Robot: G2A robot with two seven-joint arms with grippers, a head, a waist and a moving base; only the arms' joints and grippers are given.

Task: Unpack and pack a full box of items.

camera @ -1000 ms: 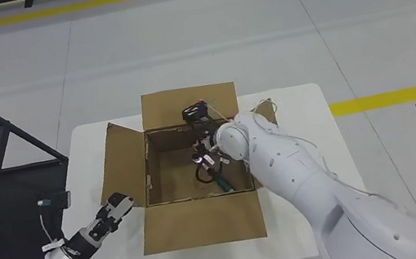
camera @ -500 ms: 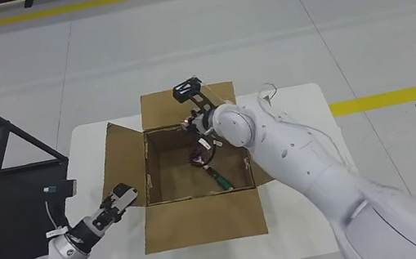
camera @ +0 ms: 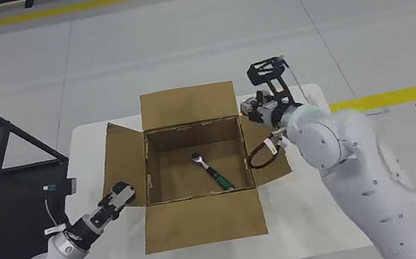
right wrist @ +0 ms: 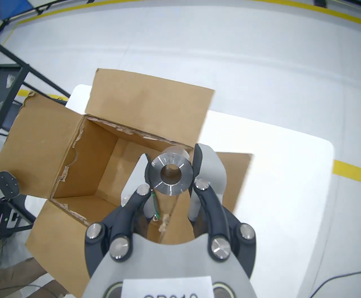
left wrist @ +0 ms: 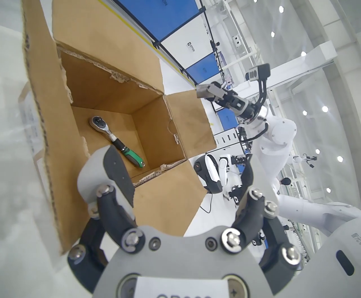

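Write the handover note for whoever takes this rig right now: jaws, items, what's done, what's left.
Right gripper: jaws shut on the hollow grey metal cylinder, held in the air by the right rear corner of the open brown cardboard box.
Left gripper: jaws open, empty, over the white table beside the box's left flap.
In the box: the green-handled ratchet wrench, lying flat on the bottom.
Done: the cylinder is out of the box.
Left: set the cylinder on the table, take out the wrench, then pack both back.
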